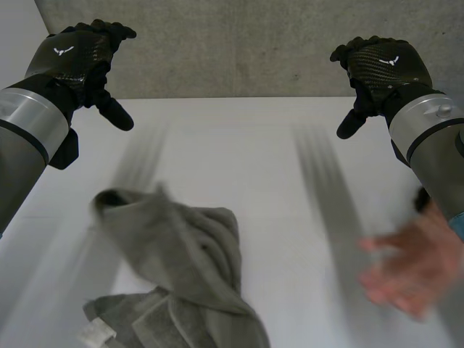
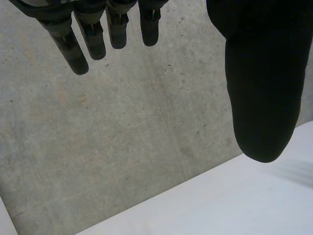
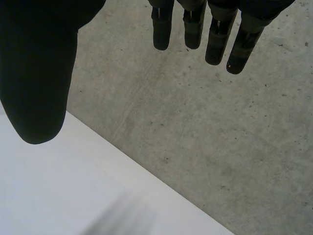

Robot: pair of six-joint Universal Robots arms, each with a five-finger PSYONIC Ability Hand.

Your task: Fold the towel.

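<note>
A grey towel lies crumpled in a heap on the white table, near its front edge and left of the middle. My left hand hangs raised over the table's far left, open, with nothing in it. My right hand is raised over the far right, also open and empty. Both are well away from the towel. From the left wrist, straight fingers and the thumb point toward the concrete wall; from the right wrist, its fingers and thumb do the same.
A person's hand reaches over the table at the near right, below my right forearm. A grey concrete wall stands behind the table's far edge.
</note>
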